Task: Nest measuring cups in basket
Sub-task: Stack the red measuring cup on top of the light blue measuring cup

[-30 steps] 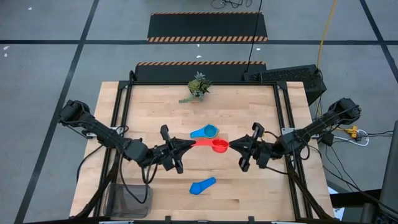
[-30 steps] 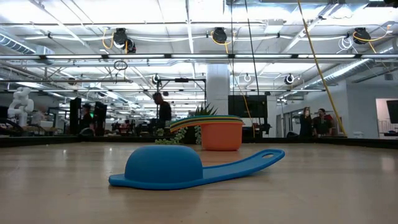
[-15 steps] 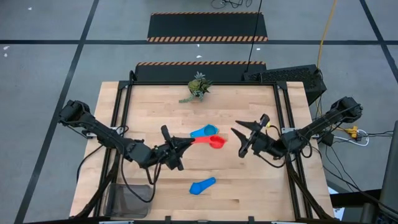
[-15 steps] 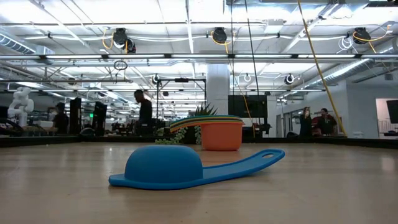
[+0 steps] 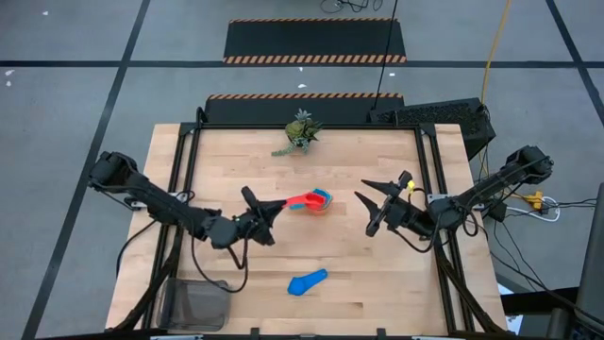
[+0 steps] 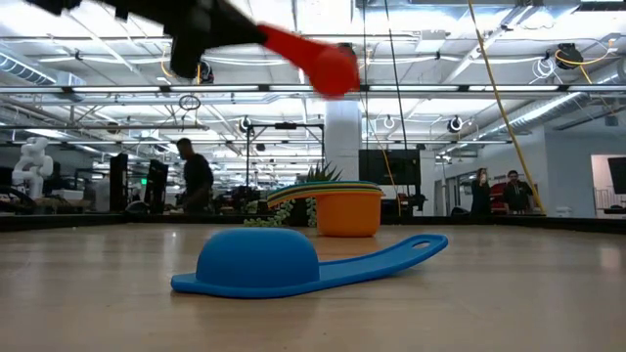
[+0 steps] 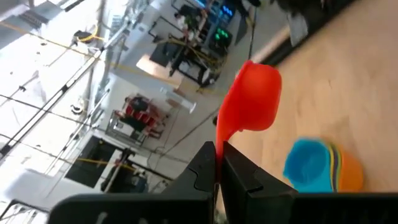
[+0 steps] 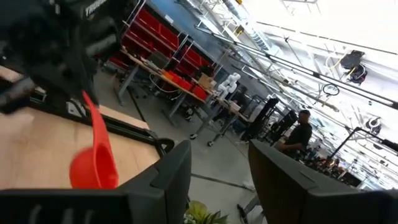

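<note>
My left gripper (image 5: 268, 210) is shut on the red measuring cup (image 5: 310, 202), which it carries in the air over a nested stack of cups (image 5: 326, 198). In the left wrist view that stack (image 7: 323, 165) shows a light blue cup inside an orange one. In the low view the red cup (image 6: 328, 64) is high above the table, and the stack (image 6: 347, 210) stands upright behind. A blue cup (image 5: 308, 281) lies bowl down near the table's near edge. My right gripper (image 5: 368, 210) is open, right of the stack, touching nothing. The dark mesh basket (image 5: 198, 304) sits at the near left corner. My left gripper pinches the red cup's handle (image 7: 219, 138) between its two fingers, near the handle's free end. The fingers come from the table's left, nearly level and lying along the handle. The cup is lifted clear, its bowl (image 7: 255, 99) out beyond the fingertips.
A small green plant (image 5: 300, 132) stands near the far edge. Black frame rails (image 5: 185, 179) run along the table's left and right sides. Bare wood lies between the stack and the blue cup. People show in the room beyond the table.
My right gripper has let go of the red cup's bowl, opened partway and drawn back toward the table's right edge. My left gripper has lowered the red cup in the air by its handle and carried it toward the far edge, over the nested stack.
</note>
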